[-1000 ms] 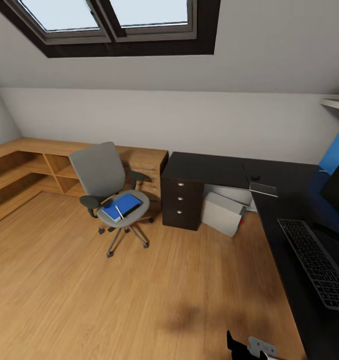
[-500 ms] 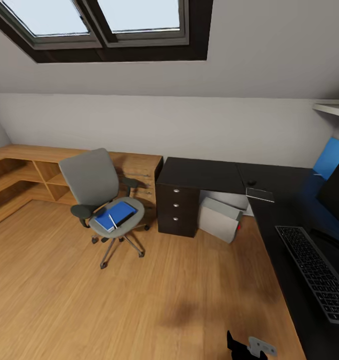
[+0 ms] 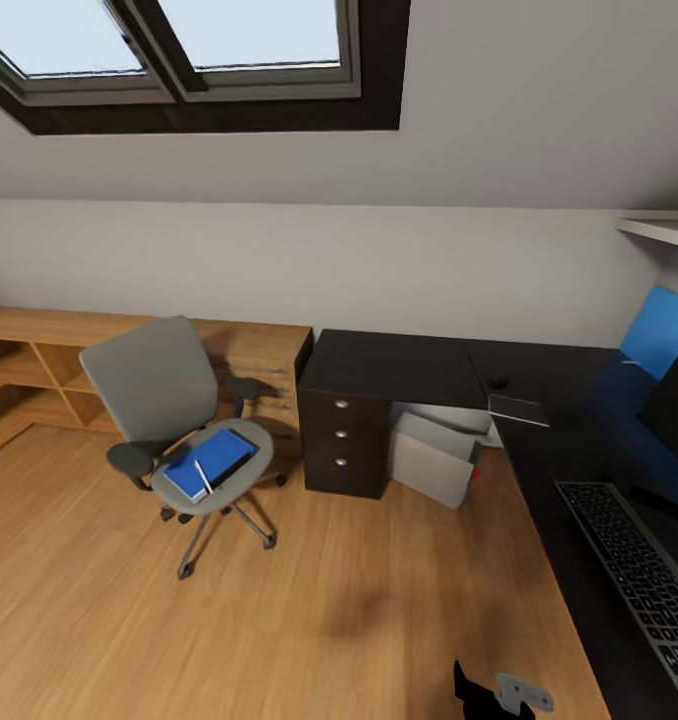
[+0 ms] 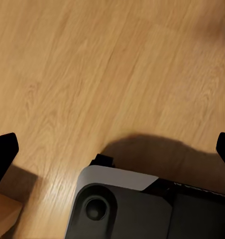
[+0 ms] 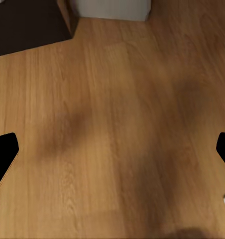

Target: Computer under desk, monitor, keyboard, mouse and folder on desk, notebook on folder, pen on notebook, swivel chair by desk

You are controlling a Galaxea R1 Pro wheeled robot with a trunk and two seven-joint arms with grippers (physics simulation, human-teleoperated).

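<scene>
A: Currently, folder (image 3: 210,465) lies on swivel chair (image 3: 169,420) seat, well apart from desk (image 3: 569,440); computer (image 3: 434,460) under it.
B: Left gripper (image 4: 112,149), right gripper (image 5: 112,149): both point down over the floor (image 3: 279,610), fingers spread wide, holding nothing.

The head camera has been turned: the whole scene is displaced, not the things. The swivel chair (image 3: 174,425) with the folder (image 3: 209,464) is now framed lower, toward 8 o'clock. The keyboard (image 3: 647,590) is cut off further at 4 o'clock.
</scene>
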